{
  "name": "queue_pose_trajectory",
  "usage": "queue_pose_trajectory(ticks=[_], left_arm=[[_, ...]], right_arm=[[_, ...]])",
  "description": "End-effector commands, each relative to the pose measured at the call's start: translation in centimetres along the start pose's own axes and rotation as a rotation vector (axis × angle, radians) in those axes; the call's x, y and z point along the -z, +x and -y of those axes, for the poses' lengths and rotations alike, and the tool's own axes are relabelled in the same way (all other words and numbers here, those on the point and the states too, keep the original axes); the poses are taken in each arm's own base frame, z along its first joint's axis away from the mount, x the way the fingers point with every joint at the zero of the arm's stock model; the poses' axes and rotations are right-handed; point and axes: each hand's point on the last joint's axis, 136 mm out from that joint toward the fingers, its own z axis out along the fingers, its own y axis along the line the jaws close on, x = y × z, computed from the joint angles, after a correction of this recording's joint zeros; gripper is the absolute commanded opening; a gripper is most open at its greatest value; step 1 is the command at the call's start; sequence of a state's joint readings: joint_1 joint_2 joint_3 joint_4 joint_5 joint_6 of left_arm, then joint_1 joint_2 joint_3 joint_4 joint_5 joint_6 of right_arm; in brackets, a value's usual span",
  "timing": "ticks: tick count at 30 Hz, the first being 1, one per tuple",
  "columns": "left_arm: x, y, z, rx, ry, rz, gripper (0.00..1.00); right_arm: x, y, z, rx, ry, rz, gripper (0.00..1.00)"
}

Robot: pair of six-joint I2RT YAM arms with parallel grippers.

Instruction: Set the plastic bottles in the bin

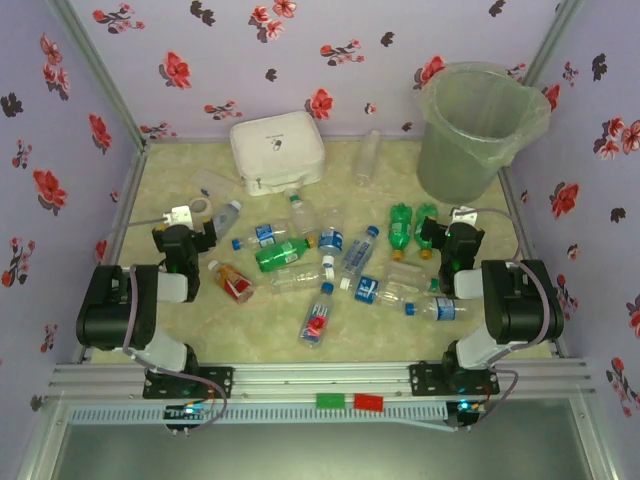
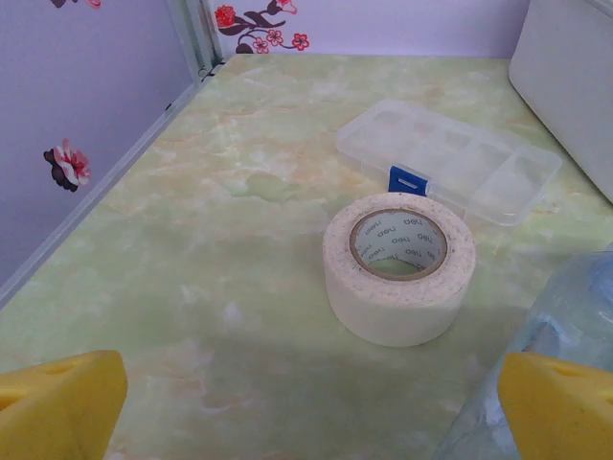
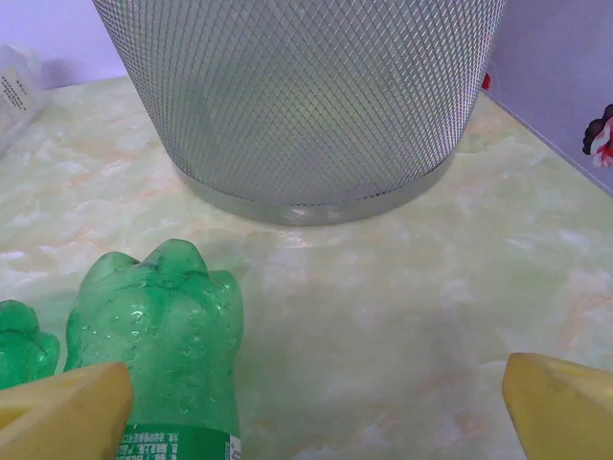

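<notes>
R gripper [image 3: 311, 412] jaws stand wide apart w/ nothing held; one yellow fingertip [image 3: 62, 412] sits in each bottom corner of the wrist view. L gripper [image 2: 306, 417] is the same: spread full, empty.

Outward from the R jaws: a green bottle [image 3: 158, 335] lies just inside the finger at the view's left, touching it or nearly so, well off-centre in the gap. Its long axis runs fwd, away from the wrist. The lobed base points at the bin [image 3: 306, 105] and the label end sits back under the jaws. So the fingers already line up across its width. My read: the pick turns on a sideways shift to centre it, then down, prob no wrist turn. A 2nd green bottle [image 3: 19, 350] sits beside it, outside that finger, and could get nudged. Bin is straight ahead, near, bare table btw.

Top view: the bin [image 1: 478, 130] is in the far R corner, so the R arm is nearer. The other plastic bottles [image 1: 283, 255] lie scattered mid-table btw the arms.

Outward from the L jaws: tape roll [image 2: 397, 264] dead ahead, clear organiser box [image 2: 450, 158] behind it; neither is task stuff. A clear bottle [image 2: 565, 316] lies by the finger at the view's right, cut off by the frame, so can't tell its axis.
</notes>
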State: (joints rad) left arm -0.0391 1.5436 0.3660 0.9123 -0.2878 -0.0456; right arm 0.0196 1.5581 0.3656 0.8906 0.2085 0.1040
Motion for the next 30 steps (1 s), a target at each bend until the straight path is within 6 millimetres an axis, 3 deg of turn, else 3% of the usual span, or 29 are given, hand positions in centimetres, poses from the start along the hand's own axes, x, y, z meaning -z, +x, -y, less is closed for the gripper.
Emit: queue_pose_trajectory(ticks=[1,24,30], left_arm=[[-0.2,-0.8,-0.3,0.016,-0.020,0.029,1.00],[-0.3,-0.9,-0.4,0.016,-0.021,0.027,1.00],[0.2,-1.4,-0.4,0.016,-0.018,0.045,1.00]], right_arm=[[-0.3,-0.8,-0.5,0.016,-0.016,0.014,1.00],[-0.4,-0.8,-0.4,0.012,-0.020,0.010,1.00],[0.4,-2.0,-0.4,0.016,-0.009,0.025,1.00]])
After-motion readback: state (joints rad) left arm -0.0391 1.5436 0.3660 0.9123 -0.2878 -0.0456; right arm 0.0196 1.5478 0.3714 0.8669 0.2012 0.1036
